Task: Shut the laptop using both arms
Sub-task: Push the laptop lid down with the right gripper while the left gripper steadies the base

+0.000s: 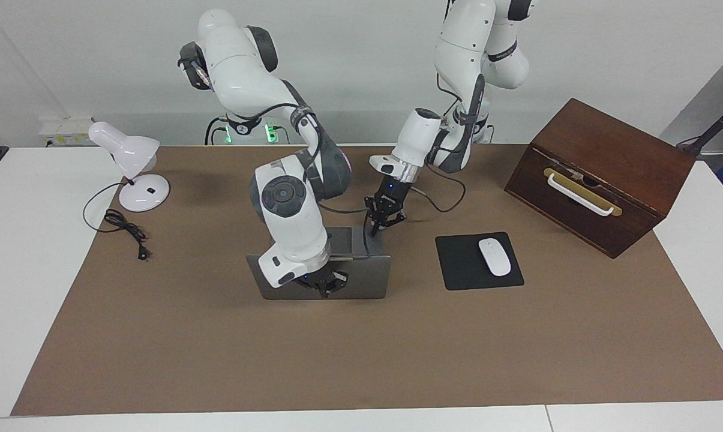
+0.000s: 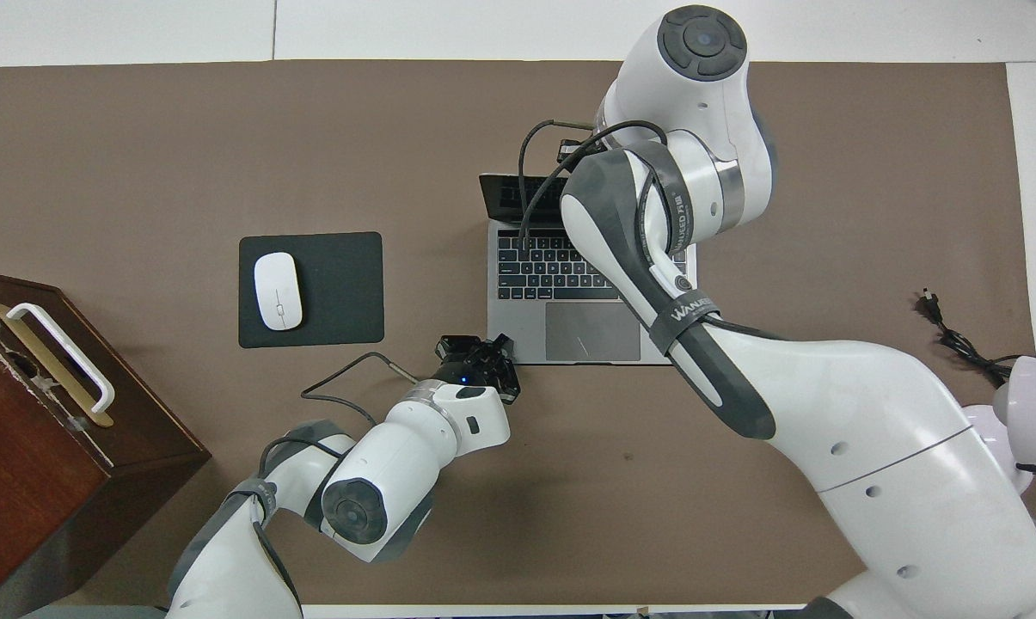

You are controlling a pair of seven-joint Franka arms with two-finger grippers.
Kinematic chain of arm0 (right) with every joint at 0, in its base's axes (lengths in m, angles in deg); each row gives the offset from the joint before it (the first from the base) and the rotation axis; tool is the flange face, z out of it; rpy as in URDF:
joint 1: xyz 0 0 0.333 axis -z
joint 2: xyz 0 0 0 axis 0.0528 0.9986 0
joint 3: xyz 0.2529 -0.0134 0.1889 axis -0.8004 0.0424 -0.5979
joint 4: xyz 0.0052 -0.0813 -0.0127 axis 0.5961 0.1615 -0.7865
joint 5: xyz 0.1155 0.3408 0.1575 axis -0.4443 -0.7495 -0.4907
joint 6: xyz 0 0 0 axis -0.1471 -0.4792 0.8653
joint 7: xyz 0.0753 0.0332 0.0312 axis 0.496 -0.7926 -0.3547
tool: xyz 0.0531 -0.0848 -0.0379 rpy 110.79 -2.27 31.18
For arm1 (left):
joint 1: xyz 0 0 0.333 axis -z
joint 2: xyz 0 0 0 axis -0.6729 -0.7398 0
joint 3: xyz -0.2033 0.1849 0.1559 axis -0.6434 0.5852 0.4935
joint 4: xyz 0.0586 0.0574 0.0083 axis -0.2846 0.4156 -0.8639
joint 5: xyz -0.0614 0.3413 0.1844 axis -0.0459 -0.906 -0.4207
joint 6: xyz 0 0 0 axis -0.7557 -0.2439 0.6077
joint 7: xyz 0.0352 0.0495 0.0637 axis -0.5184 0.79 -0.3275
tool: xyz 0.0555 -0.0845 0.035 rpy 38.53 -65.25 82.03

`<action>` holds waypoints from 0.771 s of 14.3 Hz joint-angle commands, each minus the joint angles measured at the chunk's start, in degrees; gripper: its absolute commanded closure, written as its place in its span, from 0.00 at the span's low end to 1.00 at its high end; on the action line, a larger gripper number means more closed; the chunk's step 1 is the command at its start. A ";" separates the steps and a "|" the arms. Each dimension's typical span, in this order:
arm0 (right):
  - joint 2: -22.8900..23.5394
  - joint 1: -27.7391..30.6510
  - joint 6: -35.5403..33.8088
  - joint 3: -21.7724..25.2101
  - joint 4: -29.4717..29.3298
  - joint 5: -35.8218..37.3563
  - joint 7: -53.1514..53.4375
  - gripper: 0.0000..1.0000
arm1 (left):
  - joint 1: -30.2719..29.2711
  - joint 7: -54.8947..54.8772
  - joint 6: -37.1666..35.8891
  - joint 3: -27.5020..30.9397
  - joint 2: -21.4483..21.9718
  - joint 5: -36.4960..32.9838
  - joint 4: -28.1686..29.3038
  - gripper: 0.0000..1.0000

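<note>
The silver-grey laptop (image 1: 367,279) (image 2: 592,331) stands in the middle of the brown mat, its lid nearly upright, still leaning back a little from the black keys. My right arm reaches over it, and the right gripper (image 1: 327,288), shut, presses against the lid's outer face. In the overhead view that gripper is mostly hidden under its own wrist. My left gripper (image 1: 377,228) (image 2: 483,348), also shut, sits low at the base's corner nearest the robots, toward the left arm's end. Neither gripper holds anything.
A black mouse pad (image 1: 457,267) with a white mouse (image 1: 494,257) lies beside the laptop toward the left arm's end. A wooden box (image 1: 601,174) with a white handle stands at that end. A white desk lamp (image 1: 134,162) and its cord (image 1: 127,231) are at the right arm's end.
</note>
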 commanded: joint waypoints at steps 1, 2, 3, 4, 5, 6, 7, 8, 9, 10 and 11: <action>-0.60 0.78 -2.05 -0.64 2.03 -3.01 -0.58 1.00 | -0.54 -1.84 1.27 0.08 -1.62 0.58 0.25 1.00; -0.77 0.77 -2.76 -0.64 2.03 -3.19 -0.32 1.00 | -0.54 -2.11 1.36 0.08 -1.62 0.58 0.25 1.00; -1.03 0.77 -3.02 -0.64 2.03 -3.37 -0.05 1.00 | -0.54 -2.28 1.71 0.08 -1.54 0.58 0.69 1.00; -1.21 0.69 -4.07 -0.64 2.03 -3.37 0.56 1.00 | -0.54 -2.55 2.41 0.08 -1.53 0.58 1.13 1.00; -1.47 0.69 -6.26 -0.55 2.03 -3.37 1.70 1.00 | -0.63 -2.72 2.68 0.08 -1.53 0.58 1.57 1.00; -1.74 0.69 -7.58 -0.55 2.20 -3.11 2.23 1.00 | -0.89 -2.98 2.68 0.08 -1.53 0.58 1.66 1.00; -2.00 0.77 -8.55 -0.55 2.55 -2.76 2.93 1.00 | -0.98 -3.07 2.68 0.08 -1.53 0.58 1.66 1.00; -2.00 0.77 -9.87 -0.55 2.64 -2.75 3.55 1.00 | -1.07 -3.08 2.68 0.08 -1.53 0.58 1.66 1.00; -2.35 0.86 -11.71 -0.46 2.55 -2.75 3.64 1.00 | -1.07 -3.08 2.77 0.08 -1.53 0.58 1.75 1.00; -3.14 1.12 -13.29 -0.29 2.55 -2.67 3.55 1.00 | -1.07 -3.16 2.77 0.08 -1.53 0.58 2.01 1.00; -3.49 1.82 -14.53 -0.29 2.55 -2.58 3.55 1.00 | -1.07 -3.25 2.77 0.08 -1.45 0.58 2.36 1.00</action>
